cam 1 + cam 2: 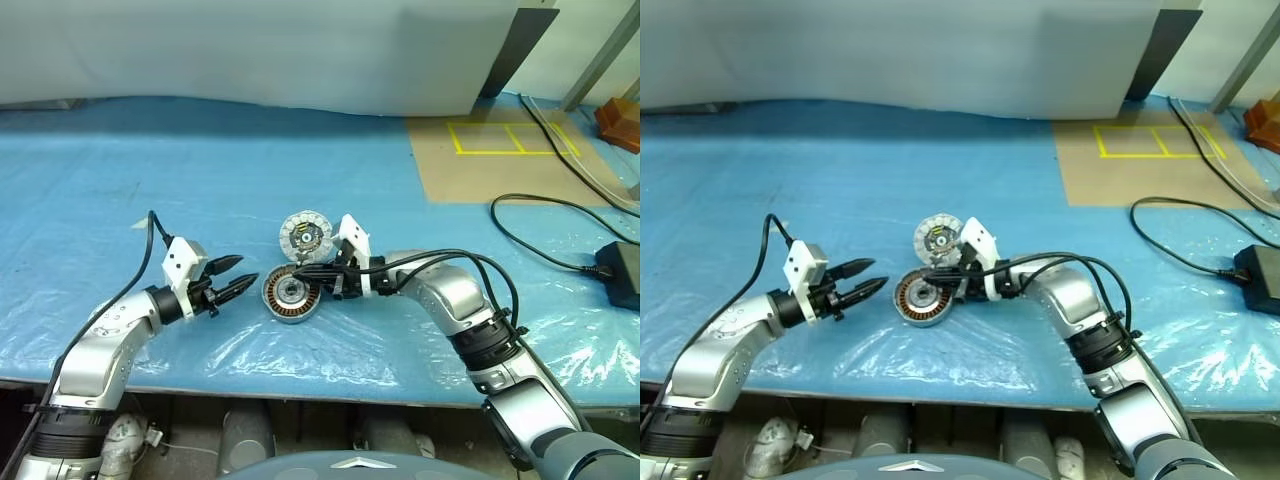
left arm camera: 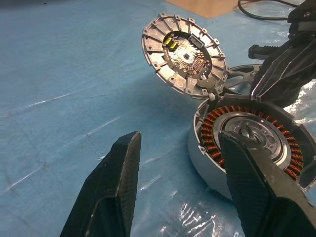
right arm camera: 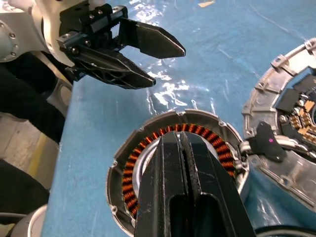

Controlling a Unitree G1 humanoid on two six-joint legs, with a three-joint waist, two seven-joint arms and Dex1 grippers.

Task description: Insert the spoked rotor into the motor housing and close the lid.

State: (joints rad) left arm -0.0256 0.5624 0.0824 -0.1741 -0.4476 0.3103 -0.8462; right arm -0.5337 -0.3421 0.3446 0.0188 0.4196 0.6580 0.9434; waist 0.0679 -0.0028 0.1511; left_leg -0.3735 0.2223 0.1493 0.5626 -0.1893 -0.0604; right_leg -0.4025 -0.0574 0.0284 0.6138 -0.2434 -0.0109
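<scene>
**Colours on the bench**

I see a bright blue plastic sheet [image 1: 200,180] with glossy white wrinkles. The motor housing [image 1: 290,295] shows a copper-orange ring of windings around a silvery centre, in a pale grey shell. Just beyond it, the lid [image 1: 305,236] is silver-white with a dark centre and small yellow parts. Far right lies a brown board [image 1: 480,170] with yellow tape lines, crossed by black cables [image 1: 540,250].

The right gripper's [image 3: 185,148] closed fingers cover the silvery centre of the motor housing [image 3: 148,148]. The lid [image 3: 291,123] is cut off by the right wrist view's edge. The spoked rotor [image 2: 242,79] sits in the motor housing.
</scene>
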